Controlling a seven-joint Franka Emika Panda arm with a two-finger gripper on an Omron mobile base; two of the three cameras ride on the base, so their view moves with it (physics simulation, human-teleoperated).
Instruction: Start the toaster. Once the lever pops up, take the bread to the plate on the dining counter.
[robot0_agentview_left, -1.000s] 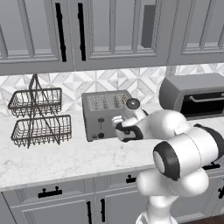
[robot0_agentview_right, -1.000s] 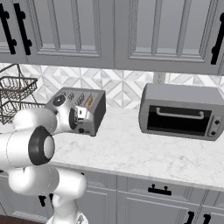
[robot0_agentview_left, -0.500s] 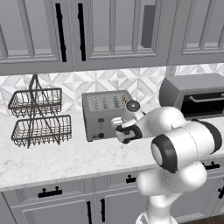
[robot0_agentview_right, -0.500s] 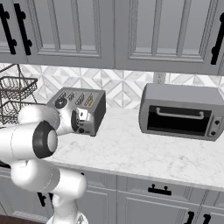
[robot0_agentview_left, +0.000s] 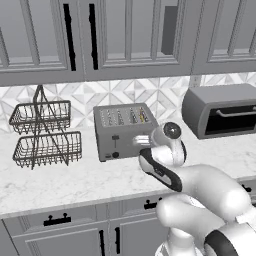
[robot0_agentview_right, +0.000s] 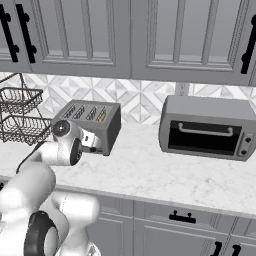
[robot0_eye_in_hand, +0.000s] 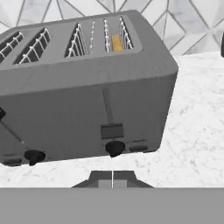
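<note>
I see the white marble-look surface (robot0_agentview_left: 75, 182) running under grey cabinets, and on it, at about 3 o'clock from centre in the right base view, a big grey toaster oven (robot0_agentview_right: 207, 127) with a dark glass door. The boxy grey brushed-metal toaster (robot0_agentview_left: 125, 131) stands at about 9 o'clock from that oven, near the tiled back wall. Well apart from the toaster, at its 9 o'clock in the left base view, stands a dark two-tier wire basket rack (robot0_agentview_left: 44, 132). My jaws (robot0_agentview_left: 141, 142) sit just in front of the toaster's right front face; the fingertips meet in a thin line at 6 o'clock in the hand view, so they look closed with nothing between them. The small golden-brown bread slice (robot0_eye_in_hand: 116, 42) sits down in the toaster's rightmost slot, at 12 o'clock in the hand view.
</note>
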